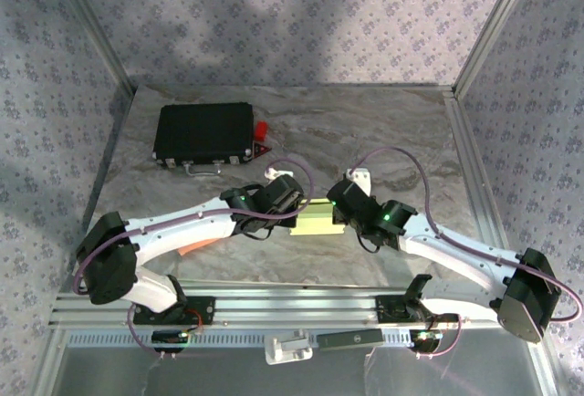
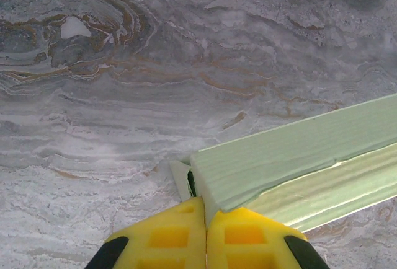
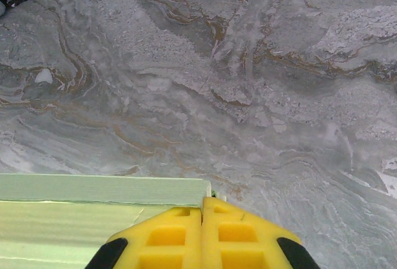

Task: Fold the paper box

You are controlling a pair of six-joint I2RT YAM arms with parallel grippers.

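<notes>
Left hand (image 2: 206, 210) is seen closed, its yellow fingers (image 2: 167, 238) pressed together without a gap, and the pale green paper box (image 2: 291, 151) is met end-on right at its tips, stretching away to that hand's right over the marbled table (image 2: 186, 64). Right hand (image 3: 203, 206) is likewise closed tight, the box's other end lying against its tips and running off to its left. Whether paper is pinched by either hand cannot be told.
</notes>
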